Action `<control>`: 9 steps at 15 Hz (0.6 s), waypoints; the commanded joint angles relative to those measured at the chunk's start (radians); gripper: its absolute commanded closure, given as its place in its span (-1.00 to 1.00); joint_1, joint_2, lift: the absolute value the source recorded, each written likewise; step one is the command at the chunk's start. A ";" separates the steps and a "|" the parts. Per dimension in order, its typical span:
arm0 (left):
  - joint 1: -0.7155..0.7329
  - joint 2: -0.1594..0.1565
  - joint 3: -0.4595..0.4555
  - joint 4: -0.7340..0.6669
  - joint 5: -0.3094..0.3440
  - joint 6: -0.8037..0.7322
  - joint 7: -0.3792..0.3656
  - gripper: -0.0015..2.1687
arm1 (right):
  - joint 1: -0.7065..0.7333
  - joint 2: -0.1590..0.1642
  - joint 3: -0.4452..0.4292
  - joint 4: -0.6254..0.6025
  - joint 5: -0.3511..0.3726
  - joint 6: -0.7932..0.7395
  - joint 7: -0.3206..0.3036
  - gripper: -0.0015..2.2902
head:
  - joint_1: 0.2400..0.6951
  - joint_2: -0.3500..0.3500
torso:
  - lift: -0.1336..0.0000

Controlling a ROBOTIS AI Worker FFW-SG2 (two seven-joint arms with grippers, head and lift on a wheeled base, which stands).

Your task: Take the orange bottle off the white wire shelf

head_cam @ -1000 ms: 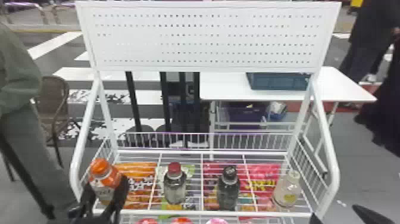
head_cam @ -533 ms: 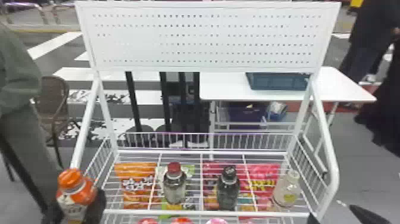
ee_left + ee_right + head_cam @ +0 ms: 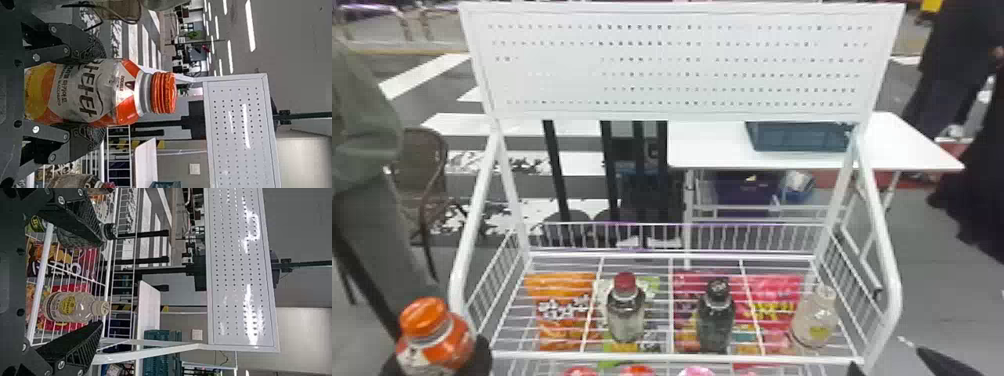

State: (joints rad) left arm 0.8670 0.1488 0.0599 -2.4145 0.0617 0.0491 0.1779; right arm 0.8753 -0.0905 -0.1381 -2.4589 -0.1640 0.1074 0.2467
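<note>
Left claw (image 3: 436, 356) — level around orange bottle (image 3: 427, 320)

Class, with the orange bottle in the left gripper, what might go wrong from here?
The left fingers hold the orange bottle outside the shelf's side rail, so a slip would probably drop it to the floor. It looks close to that rail, so swinging inward might bump it. The right fingers stand open facing the clear bottle; drifting forward might topple it.

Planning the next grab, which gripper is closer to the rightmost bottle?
Right: the right gripper is just right of the bottle; the left gripper is by the shelf's left side.
</note>
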 commanded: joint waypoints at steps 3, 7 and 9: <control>0.003 0.000 -0.003 -0.005 -0.002 0.002 0.000 -0.09 | 0.005 0.001 0.000 -0.006 0.000 -0.001 0.000 -0.86 | 0.14 0.00 | 1.00; 0.006 0.000 -0.002 -0.008 -0.002 0.002 0.000 -0.09 | 0.007 0.000 0.000 -0.008 -0.002 -0.001 0.000 -0.86 | 0.14 0.00 | 1.00; 0.006 0.000 -0.003 -0.006 -0.002 -0.001 0.000 -0.09 | 0.005 -0.002 0.000 -0.006 -0.002 -0.001 0.000 -0.86 | 0.14 0.00 | 1.00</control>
State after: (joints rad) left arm 0.8728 0.1488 0.0577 -2.4219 0.0598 0.0499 0.1779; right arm 0.8818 -0.0905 -0.1381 -2.4667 -0.1657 0.1067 0.2470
